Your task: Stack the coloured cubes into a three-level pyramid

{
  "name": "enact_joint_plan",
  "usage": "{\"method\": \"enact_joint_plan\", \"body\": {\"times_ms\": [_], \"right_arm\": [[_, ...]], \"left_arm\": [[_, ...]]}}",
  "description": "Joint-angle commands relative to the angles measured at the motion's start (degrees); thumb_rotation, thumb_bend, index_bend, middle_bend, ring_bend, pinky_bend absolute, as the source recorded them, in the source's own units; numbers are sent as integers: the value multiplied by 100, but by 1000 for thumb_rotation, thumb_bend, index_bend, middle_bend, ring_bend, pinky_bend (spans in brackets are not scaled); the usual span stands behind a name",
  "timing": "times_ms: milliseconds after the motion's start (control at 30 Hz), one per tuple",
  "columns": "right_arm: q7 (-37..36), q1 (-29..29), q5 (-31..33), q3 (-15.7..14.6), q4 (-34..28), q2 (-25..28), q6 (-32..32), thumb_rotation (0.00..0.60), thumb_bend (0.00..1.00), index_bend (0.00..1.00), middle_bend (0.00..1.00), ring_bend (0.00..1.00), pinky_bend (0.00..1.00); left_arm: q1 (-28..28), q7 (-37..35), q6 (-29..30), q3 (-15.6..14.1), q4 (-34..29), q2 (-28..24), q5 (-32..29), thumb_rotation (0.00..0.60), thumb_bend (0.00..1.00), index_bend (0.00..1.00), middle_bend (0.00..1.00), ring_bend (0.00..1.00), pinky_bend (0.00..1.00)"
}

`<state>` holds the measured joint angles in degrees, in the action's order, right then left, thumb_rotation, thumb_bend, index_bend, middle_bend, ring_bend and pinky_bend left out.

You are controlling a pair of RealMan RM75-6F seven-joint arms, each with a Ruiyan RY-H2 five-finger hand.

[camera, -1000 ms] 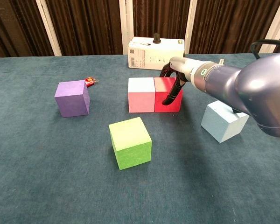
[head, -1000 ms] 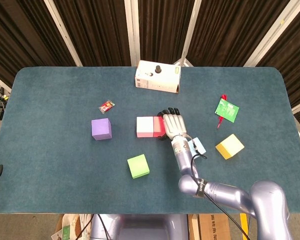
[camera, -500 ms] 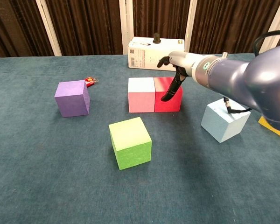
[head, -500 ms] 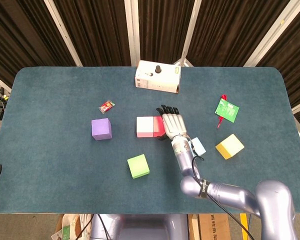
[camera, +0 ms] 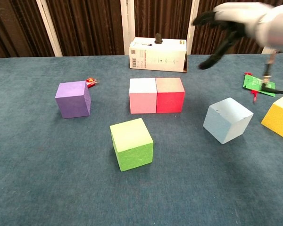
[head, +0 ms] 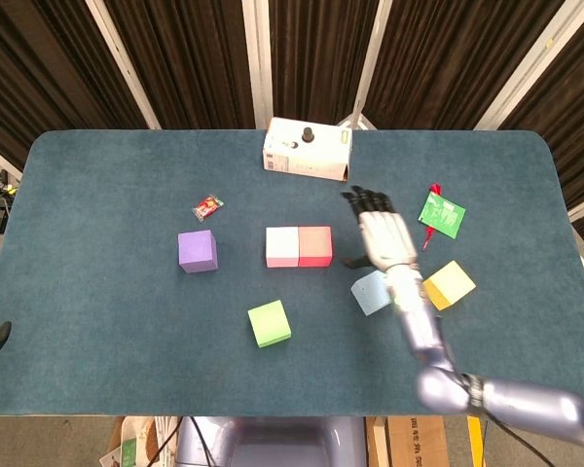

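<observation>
Cubes, matte and square-edged, lay on the table point(head: 97, 195), a teal felt-like surface: pink cube point(head: 281, 246) touching red cube point(head: 315, 246), with green cube point(head: 270, 323), purple cube point(head: 197, 251), pale blue cube point(head: 372, 293) and yellow cube point(head: 448, 285) apart. Right robot hand point(head: 383, 236) hovered above them, fingers spread, holding nothing. A white carton point(head: 308, 150) stood behind them.

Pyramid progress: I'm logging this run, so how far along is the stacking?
Early. Done: the pink cube and red cube sit side by side touching, starting the base row. In hand: nothing; the right hand hangs open above the table, holding no cube. Left: the light blue cube, green cube, purple cube and yellow cube lie apart on the table; nothing is stacked yet.
</observation>
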<state>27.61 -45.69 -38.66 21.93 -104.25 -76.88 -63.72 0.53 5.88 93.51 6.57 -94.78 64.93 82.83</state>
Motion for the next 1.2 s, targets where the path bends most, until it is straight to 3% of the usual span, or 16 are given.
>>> {"method": "enact_joint_plan", "body": {"times_ms": [33, 133, 300, 467, 633, 867, 1200], "right_arm": [[-791, 818, -660, -244, -720, 962, -174, 600, 183, 90, 43, 0, 0], [-1483, 1365, -1212, -382, -959, 1487, -285, 600, 183, 88, 43, 0, 0], [-2003, 2219, -2501, -971, -959, 1853, -954, 600, 182, 88, 43, 0, 0], [-2460, 3207, -4067, -1769, -603, 1577, -2164, 600, 183, 88, 43, 0, 0], [-2376, 3714, -4878, -2309, -73, 1267, -2672, 600, 183, 88, 43, 0, 0], [-2130, 3963, -5124, -2338, 304, 1011, -2957, 600, 183, 88, 43, 0, 0], [-1855, 4021, -5292, -2277, 1118, 695, -2916, 600, 182, 78, 43, 0, 0]], "left_arm": [[-5, -128, 107, -31, 15, 7, 204, 600, 334, 62, 0, 0, 0], [-1, -451, 172, -87, 41, 56, 418, 600, 322, 62, 0, 0, 0], [47, -864, -54, -160, -129, -103, 417, 600, 316, 62, 0, 0, 0], [245, -842, -468, -33, -720, -560, 160, 600, 309, 62, 0, 0, 0], [632, -617, -1258, 63, -1528, -1241, -124, 600, 287, 62, 0, 0, 0], [1362, -221, -2509, 281, -2301, -1913, -908, 600, 263, 62, 0, 0, 0], [2325, 1211, -3348, 357, -2215, -1250, -2400, 600, 260, 59, 0, 0, 0]]}}
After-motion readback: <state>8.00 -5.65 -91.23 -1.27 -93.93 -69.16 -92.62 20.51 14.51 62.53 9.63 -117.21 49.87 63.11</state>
